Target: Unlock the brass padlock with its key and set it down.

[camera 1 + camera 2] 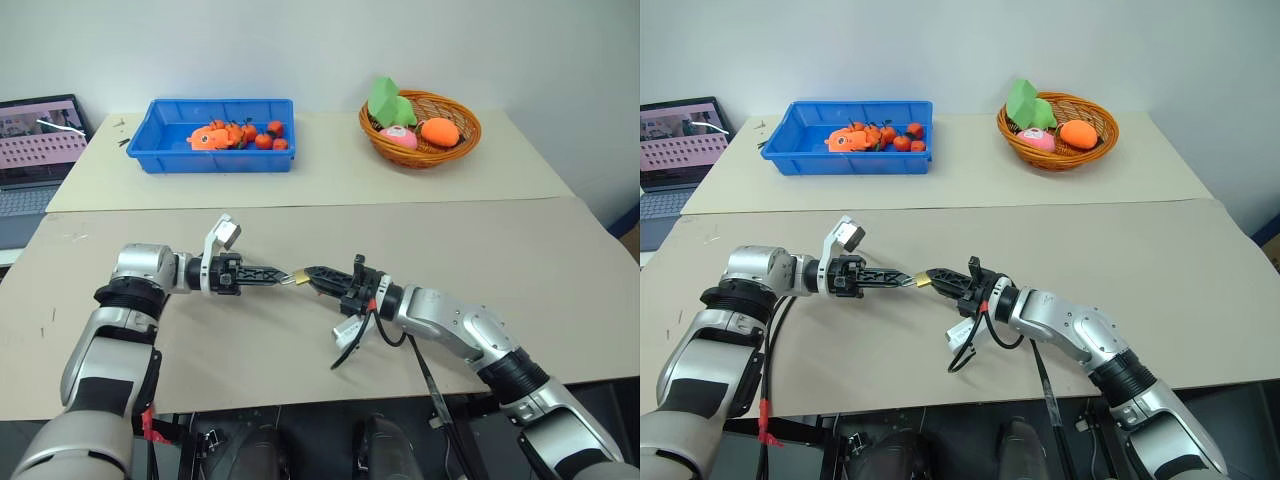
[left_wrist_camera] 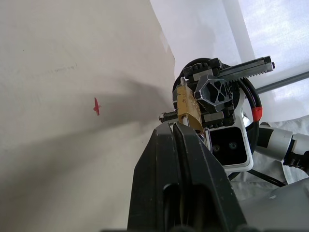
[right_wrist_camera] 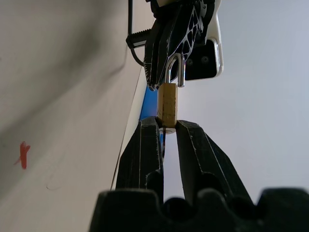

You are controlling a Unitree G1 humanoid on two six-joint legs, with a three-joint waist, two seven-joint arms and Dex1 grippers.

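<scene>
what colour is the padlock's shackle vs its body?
Silvery curved metal shackle on the small yellow-gold brass padlock; clearest in the right wrist view.

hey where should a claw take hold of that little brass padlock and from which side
Grip the brass padlock across its flat body faces, coming from the end opposite the shackle. The left claw already pinches the thin shackle; the right claw clamps the body's base.

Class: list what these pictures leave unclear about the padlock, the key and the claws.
- Key: right wrist view, hidden between the right claw's fingers under the padlock.
- Shackle: whether it is locked or released.
- Padlock: head views, too small for detail.
</scene>
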